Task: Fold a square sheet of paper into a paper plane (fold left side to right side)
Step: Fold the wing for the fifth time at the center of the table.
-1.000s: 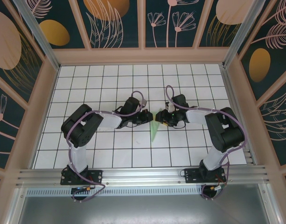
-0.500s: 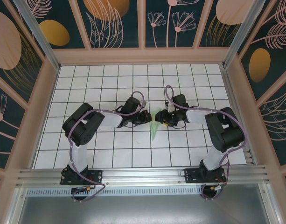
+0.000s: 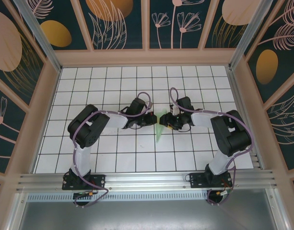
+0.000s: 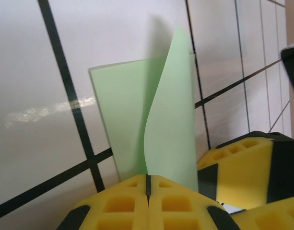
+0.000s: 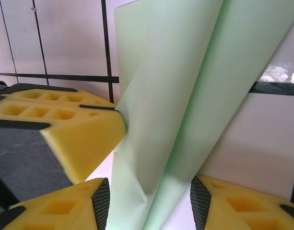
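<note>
Mint-green paper (image 3: 158, 132) lies on the white gridded desk (image 3: 113, 158) in the top view as a narrow pointed strip near the middle. Its far end sits between the left tool (image 3: 153, 120) and the right tool (image 3: 164, 123), and its tip points toward the arm bases.

From the left wrist, the left tool (image 4: 147, 184) is pressed fully together, pinching a flap of the paper (image 4: 170, 110). The flap curls upward off a flatter layer lying on the desk.

From the right wrist, the right tool (image 5: 150, 203) stands partly apart. Its yellow pads (image 5: 55, 211) sit on either side of the paper (image 5: 185, 72), which runs between them in long lengthwise folds. I cannot tell whether they press on it.

Several folds look done, since the sheet is a slim layered wedge rather than a flat square. The raised flap is not creased down, so the fold in hand and probably the final shaping remain.
</note>
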Motion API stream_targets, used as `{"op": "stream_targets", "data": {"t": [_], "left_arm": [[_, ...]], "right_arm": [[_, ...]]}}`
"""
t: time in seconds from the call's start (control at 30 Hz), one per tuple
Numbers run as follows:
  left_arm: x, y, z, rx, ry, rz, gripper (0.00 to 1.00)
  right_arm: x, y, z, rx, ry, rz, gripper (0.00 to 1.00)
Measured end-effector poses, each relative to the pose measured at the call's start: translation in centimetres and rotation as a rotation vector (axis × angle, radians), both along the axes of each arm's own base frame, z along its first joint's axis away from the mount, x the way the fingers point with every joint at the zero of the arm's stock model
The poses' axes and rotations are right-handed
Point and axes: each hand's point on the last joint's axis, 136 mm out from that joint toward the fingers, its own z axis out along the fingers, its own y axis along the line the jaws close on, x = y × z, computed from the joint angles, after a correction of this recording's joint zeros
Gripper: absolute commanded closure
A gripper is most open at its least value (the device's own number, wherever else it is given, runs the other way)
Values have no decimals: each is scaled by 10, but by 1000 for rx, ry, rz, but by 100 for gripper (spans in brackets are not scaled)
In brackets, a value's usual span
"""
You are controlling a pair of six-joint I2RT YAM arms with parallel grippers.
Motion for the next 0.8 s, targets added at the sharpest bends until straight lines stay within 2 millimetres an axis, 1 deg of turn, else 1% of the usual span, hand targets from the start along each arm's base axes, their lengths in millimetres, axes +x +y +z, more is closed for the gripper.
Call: {"op": "stream_targets", "data": {"t": [0.1, 0.23, 0.33, 0.43, 0.53, 0.67, 0.8], "left_arm": [[2, -1, 0, 2, -1, 1, 99], [2, -1, 0, 3, -1, 1, 99], [2, -1, -1, 4, 1, 1, 99], [2, -1, -1, 4, 1, 1, 98], [2, -2, -1, 3, 4, -2, 98], [2, -3, 0, 4, 1, -8, 97], [2, -3, -1, 3, 1, -13, 96]], "right_arm": [[1, -4, 4, 1, -15, -2, 50], [6, -12, 21, 43, -51, -31, 55], [13, -9, 31, 85, -76, -41, 60], [16, -6, 33, 103, -75, -49, 65], [20, -5, 30, 109, -64, -64, 69], [24, -3, 25, 113, -48, -79, 70], [30, 1, 28, 120, -53, -80, 70]]}}
